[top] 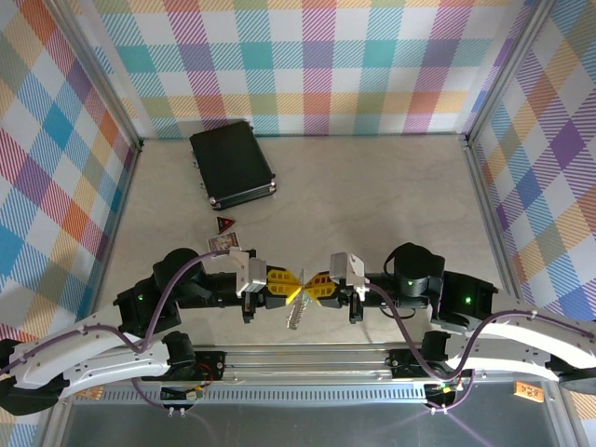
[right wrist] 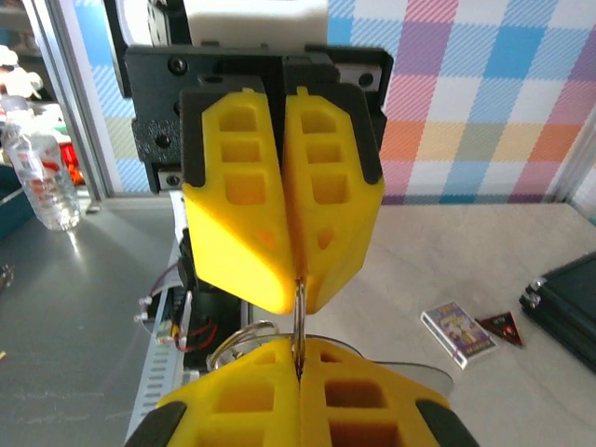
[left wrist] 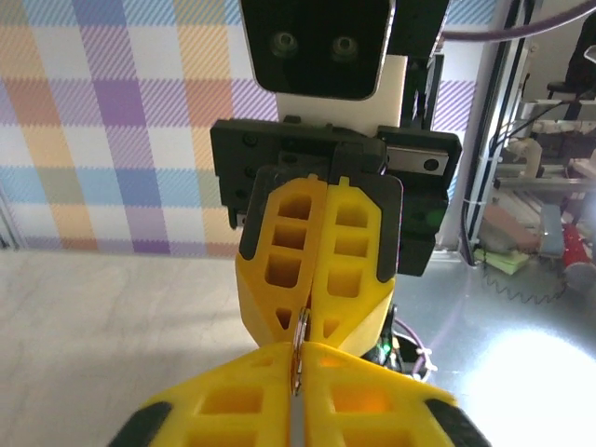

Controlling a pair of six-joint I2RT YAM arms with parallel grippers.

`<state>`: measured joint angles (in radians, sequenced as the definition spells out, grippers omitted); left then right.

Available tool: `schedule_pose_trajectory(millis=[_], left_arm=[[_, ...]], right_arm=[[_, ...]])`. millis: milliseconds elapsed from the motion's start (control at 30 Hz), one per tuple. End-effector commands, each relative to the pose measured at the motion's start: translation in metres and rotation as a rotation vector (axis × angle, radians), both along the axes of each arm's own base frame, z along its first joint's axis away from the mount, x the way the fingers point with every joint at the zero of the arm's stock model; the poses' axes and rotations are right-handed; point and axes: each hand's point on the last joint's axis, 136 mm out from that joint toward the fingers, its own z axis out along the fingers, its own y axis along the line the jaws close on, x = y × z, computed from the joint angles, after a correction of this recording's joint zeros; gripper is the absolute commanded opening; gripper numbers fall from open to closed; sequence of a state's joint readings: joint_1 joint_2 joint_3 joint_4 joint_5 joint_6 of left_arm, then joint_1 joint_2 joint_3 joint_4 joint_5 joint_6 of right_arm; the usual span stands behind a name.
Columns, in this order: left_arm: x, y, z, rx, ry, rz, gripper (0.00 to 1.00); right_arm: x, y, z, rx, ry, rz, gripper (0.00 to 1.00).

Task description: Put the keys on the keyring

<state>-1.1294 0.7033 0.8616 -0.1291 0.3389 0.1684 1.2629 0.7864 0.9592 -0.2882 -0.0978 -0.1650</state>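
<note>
Top external view: the left gripper (top: pixel 292 285) and right gripper (top: pixel 314 285) meet tip to tip over the table's (top: pixel 372 205) near edge. Each is clamped on the keyring (top: pixel 295 315), whose silver loops dangle below them. Both wrist views show its thin edge pinched.

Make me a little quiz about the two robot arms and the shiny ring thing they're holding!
1. True or false: the left gripper and the right gripper meet tip to tip.
2. Where is the black case?
A) between the grippers
B) on the far left part of the table, apart from both arms
C) on top of the right arm
3. Fill in "open" or "shut": both grippers are ___ on the keyring.

Key: 1 true; 2 B; 3 shut.
</note>
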Motion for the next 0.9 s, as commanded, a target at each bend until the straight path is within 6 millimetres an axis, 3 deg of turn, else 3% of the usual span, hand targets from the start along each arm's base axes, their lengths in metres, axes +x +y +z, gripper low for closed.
schedule_pose_trajectory(millis=[0, 200, 533, 867], left_arm=[[0.005, 0.011, -0.006, 0.106, -0.047, 0.042, 0.18], [0.007, 0.015, -0.016, 0.213, -0.073, 0.052, 0.18], [0.014, 0.014, -0.025, 0.258, -0.089, 0.076, 0.14], [0.012, 0.01, -0.022, 0.234, -0.089, 0.062, 0.11]], right_arm=[[0.006, -0.005, 0.005, -0.083, -0.045, -0.028, 0.0], [0.012, 0.005, -0.014, -0.259, -0.045, -0.018, 0.0], [0.005, 0.012, -0.011, -0.267, -0.055, 0.039, 0.0], [0.001, 0.022, -0.013, -0.262, -0.045, 0.079, 0.0]])
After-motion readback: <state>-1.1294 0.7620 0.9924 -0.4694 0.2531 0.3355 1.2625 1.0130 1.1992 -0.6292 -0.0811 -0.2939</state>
